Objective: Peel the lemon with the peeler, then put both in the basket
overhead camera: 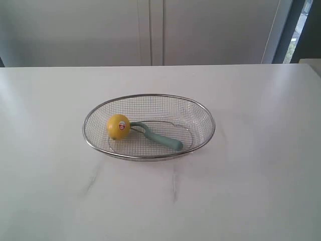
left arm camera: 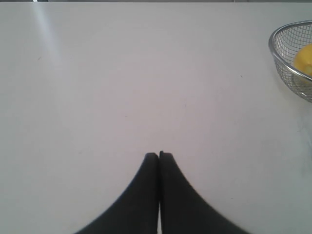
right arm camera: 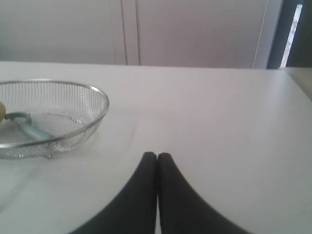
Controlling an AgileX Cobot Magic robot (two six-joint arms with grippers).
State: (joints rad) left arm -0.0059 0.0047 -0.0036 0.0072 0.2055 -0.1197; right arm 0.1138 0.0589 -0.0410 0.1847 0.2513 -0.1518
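Note:
The silver wire-mesh basket (overhead camera: 200, 113) stands in the middle of the white table. Inside it lies the yellow lemon (overhead camera: 118, 126), sticker facing the camera, at the basket's left end. The teal-handled peeler (overhead camera: 163, 139) lies beside the lemon, its metal head touching the fruit. No arm shows in the exterior view. My left gripper (left arm camera: 159, 155) is shut and holds nothing, over bare table, with the basket (left arm camera: 279, 61) and lemon (left arm camera: 304, 58) at the frame edge. My right gripper (right arm camera: 157, 156) is shut too, apart from the basket (right arm camera: 95, 114) and the peeler (right arm camera: 30, 128).
The white table (overhead camera: 251, 191) spreads wide on every side of the basket. Pale cabinet doors (overhead camera: 150, 30) stand behind the table's far edge. A dark window strip (overhead camera: 301, 30) shows at the back right.

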